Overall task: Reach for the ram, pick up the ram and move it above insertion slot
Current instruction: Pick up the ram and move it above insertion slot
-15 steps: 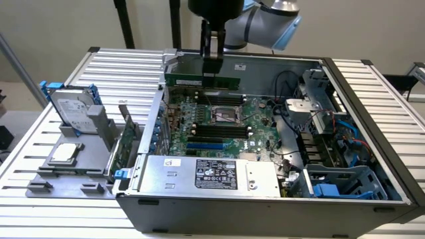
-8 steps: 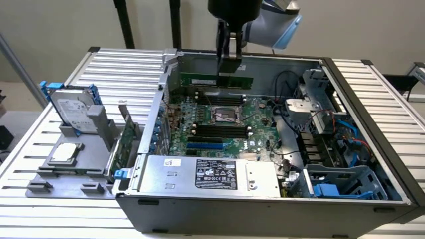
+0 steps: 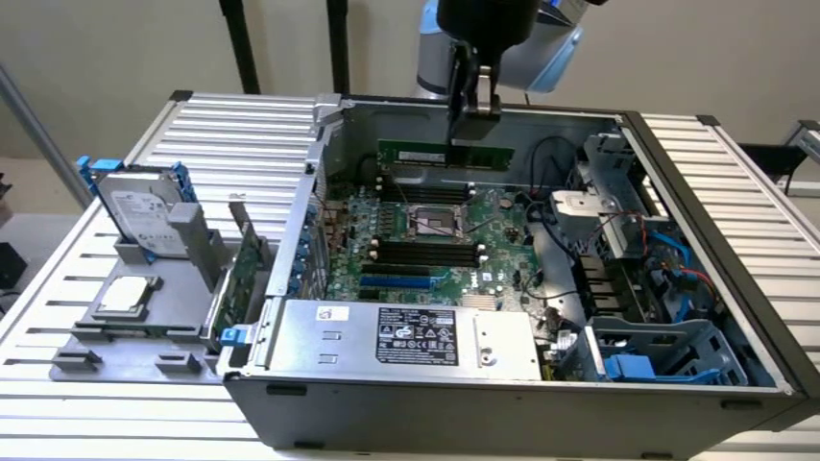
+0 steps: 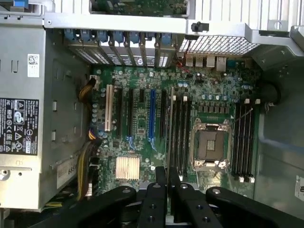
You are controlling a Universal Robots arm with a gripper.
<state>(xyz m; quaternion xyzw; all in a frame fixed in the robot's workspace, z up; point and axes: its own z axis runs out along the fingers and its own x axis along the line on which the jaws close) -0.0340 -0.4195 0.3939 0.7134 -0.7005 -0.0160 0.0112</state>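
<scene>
Ribbed metal tabletop point(image 3: 717, 163) carries an open computer case point(image 3: 513, 384), and we see its motherboard point(image 3: 423, 240) lying flat inside. Our pincer point(image 3: 474, 130) hangs over the far side of the case, pinching the ram point(image 3: 446, 155), a long, thin green stick held level on its edge above the board. From the wrist view, the black fingers point(image 4: 156, 199) press together on the ram's point(image 4: 167, 130) top edge, seemingly over the dark memory slots point(image 4: 179, 133) beside the processor socket point(image 4: 209, 145).
</scene>
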